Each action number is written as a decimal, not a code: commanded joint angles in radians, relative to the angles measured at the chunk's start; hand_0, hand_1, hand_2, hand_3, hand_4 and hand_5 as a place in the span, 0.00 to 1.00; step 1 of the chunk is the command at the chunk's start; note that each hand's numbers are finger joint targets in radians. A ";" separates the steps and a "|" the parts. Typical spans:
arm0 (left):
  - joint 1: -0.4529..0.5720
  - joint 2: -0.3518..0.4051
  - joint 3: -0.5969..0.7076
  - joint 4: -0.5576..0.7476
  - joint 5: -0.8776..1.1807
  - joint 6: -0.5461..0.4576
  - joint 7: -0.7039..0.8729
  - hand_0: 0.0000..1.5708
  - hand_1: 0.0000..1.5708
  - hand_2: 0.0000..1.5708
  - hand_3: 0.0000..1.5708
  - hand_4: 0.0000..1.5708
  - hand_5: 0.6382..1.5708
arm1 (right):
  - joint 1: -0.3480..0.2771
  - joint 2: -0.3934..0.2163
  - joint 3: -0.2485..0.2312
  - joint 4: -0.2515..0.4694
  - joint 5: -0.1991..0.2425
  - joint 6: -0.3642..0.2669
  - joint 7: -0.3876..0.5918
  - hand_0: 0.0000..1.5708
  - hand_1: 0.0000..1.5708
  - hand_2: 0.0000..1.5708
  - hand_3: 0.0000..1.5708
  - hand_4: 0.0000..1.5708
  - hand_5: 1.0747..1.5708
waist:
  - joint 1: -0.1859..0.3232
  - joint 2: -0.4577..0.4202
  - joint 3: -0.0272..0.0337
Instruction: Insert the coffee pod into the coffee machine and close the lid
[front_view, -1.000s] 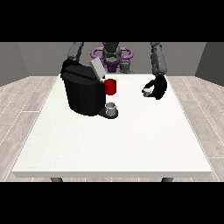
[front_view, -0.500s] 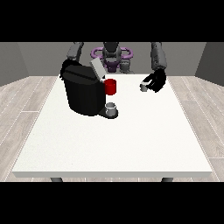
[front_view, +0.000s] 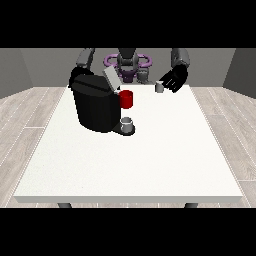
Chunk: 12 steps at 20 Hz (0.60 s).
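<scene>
The black coffee machine (front_view: 95, 107) stands on the table's left half, its grey lid (front_view: 111, 78) tilted up and open. A red part (front_view: 126, 99) sticks out of its front, above a small grey cup (front_view: 127, 123) on its base. The small grey coffee pod (front_view: 159, 87) hangs above the table's far edge, to the right of the machine. It is pinched at the fingertips of the hand at the view's right (front_view: 174, 78). The hand at the view's left (front_view: 75, 76) sits low behind the machine's top corner, mostly hidden by it.
The white table (front_view: 150, 160) stretches wide toward the camera in front of the machine. The robot's torso, with a purple ring (front_view: 145, 59), stands behind the far edge. A grey floor surrounds the table.
The hand at the view's right has risen and drawn back toward the robot, carrying the pod up and slightly left. The machine and its lid have not moved.
</scene>
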 joint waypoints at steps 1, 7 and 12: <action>-0.052 -0.023 0.009 -0.041 0.004 -0.030 0.046 0.81 0.81 0.85 0.82 0.35 1.00 | -0.027 -0.036 -0.029 0.042 -0.022 0.040 -0.041 0.00 0.00 0.00 0.00 0.30 1.00 | -0.002 0.018 0.0000; -0.146 0.021 0.070 0.015 0.006 -0.015 0.088 0.80 0.80 0.85 0.82 0.34 1.00 | -0.033 0.037 0.046 -0.047 0.003 0.006 -0.014 0.00 0.00 0.00 0.00 0.32 1.00 | -0.089 0.067 -0.0003; -0.269 0.041 0.094 0.031 0.002 -0.031 0.200 0.79 0.79 0.82 0.79 0.33 1.00 | -0.024 0.038 0.095 -0.082 0.003 0.030 -0.006 0.00 0.00 0.00 0.00 0.33 1.00 | -0.164 0.055 0.0001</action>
